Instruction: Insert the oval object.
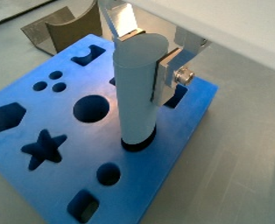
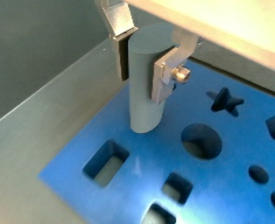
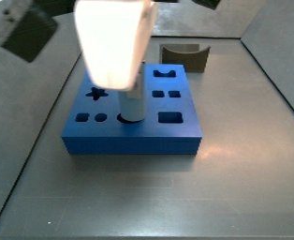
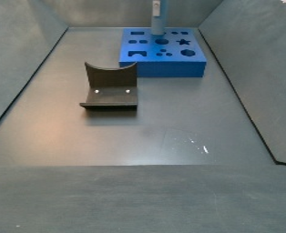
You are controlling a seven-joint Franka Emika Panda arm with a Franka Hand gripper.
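Observation:
The oval object [image 1: 137, 87], a pale grey-white peg, stands upright between my gripper's [image 1: 146, 54] fingers. The gripper is shut on the peg's upper part, with silver plates on both sides in both wrist views [image 2: 147, 54]. The peg's lower end is just above a hole near one edge of the blue block [image 1: 58, 118], with a dark ring around its foot. In a side view the peg [image 3: 129, 105] is just above the block [image 3: 131, 136] under the arm's pale hand [image 3: 112, 42]. In a side view the peg [image 4: 157, 16] is held just above the far block [image 4: 170, 62].
The blue block has several other open holes, among them a star [image 1: 43, 147], a round hole [image 1: 91, 108] and a hexagon [image 1: 5, 115]. The dark fixture with a curved notch [image 4: 109, 86] stands on the grey floor, apart from the block. Grey walls enclose the floor.

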